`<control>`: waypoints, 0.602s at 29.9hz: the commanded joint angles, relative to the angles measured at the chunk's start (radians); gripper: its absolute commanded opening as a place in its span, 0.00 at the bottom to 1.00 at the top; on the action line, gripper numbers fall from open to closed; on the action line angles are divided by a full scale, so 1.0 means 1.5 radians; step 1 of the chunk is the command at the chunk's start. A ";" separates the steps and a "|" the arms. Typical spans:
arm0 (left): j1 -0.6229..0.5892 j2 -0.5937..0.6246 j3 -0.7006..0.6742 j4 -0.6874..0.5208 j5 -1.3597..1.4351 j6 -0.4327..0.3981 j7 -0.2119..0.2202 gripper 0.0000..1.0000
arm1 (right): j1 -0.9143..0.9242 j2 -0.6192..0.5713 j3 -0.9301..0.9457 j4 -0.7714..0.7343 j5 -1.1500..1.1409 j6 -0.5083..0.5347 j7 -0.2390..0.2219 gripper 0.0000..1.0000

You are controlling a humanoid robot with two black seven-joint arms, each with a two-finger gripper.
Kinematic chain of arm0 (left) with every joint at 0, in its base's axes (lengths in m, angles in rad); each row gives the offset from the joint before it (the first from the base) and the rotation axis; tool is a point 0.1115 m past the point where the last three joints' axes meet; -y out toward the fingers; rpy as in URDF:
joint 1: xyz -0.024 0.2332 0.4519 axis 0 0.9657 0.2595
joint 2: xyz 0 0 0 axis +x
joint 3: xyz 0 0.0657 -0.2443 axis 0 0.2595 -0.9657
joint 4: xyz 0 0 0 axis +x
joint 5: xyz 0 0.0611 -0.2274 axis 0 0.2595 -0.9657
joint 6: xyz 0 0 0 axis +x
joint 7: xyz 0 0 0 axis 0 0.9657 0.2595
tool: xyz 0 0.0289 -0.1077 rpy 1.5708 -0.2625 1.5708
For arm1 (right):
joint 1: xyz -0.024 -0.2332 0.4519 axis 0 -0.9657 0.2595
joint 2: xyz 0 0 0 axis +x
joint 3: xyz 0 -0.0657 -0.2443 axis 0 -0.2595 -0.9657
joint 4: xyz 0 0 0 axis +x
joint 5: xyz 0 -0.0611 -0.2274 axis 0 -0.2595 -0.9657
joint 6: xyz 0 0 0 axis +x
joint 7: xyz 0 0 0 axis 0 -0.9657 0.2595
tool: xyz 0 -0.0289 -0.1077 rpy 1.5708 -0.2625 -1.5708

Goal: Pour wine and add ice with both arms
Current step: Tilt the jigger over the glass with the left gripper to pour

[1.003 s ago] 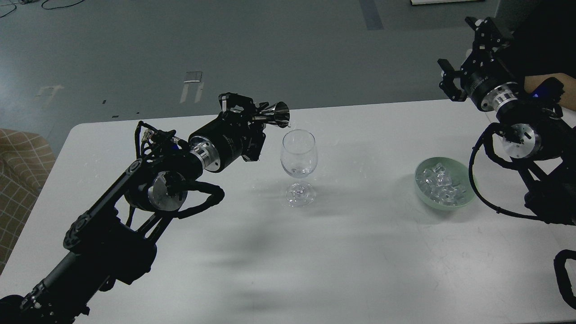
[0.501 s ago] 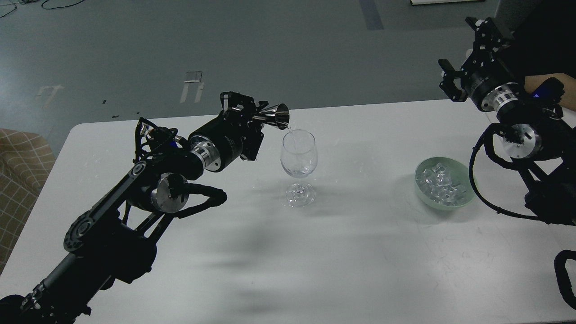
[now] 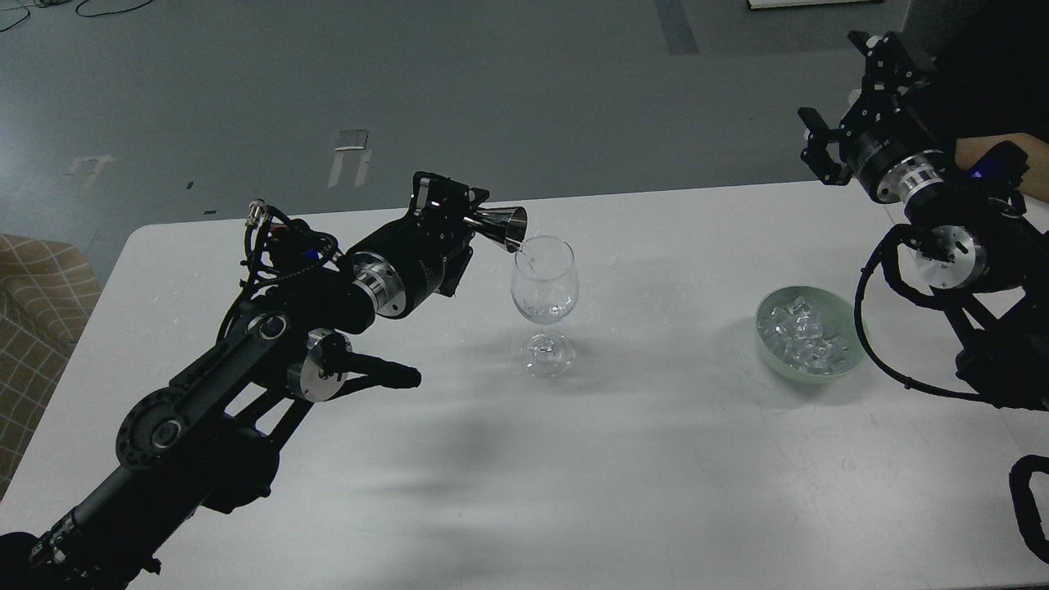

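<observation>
A clear wine glass (image 3: pixel 544 283) stands upright near the middle of the white table (image 3: pixel 639 459), with a little clear liquid in its bowl. My left gripper (image 3: pixel 459 215) is shut on a small silver jigger (image 3: pixel 500 224), tipped on its side with its mouth at the glass's left rim; a thin clear stream runs into the glass. The ice (image 3: pixel 801 332) is a heap of small clear cubes in a pale green bowl (image 3: pixel 811 367) at the right. My right gripper (image 3: pixel 848 94) is raised above the table's far right edge, open and empty, well behind the bowl.
A checked beige seat (image 3: pixel 37 303) stands off the table's left edge. A person's bare forearm (image 3: pixel 983 152) shows at the far right behind my right arm. Grey floor lies beyond the far table edge.
My left wrist has rolled and dropped a little, tipping the jigger's mouth further down to the glass rim; liquid now streams in. The right arm has not moved.
</observation>
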 commanded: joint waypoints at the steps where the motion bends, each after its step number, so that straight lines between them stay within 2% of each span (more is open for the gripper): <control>1: -0.003 0.012 0.013 -0.006 0.040 -0.001 0.001 0.00 | 0.000 0.000 0.000 0.001 0.000 0.000 0.000 1.00; 9: -0.017 0.017 0.014 -0.007 0.086 -0.001 0.016 0.00 | -0.001 0.001 0.000 0.000 0.000 0.000 0.000 1.00; 14: -0.020 0.017 0.015 -0.007 0.113 -0.001 0.051 0.00 | -0.001 0.000 0.000 0.000 0.000 0.000 0.000 1.00; 18: -0.025 0.024 0.035 -0.007 0.142 -0.001 0.051 0.00 | -0.001 0.000 0.000 0.000 0.000 0.000 0.000 1.00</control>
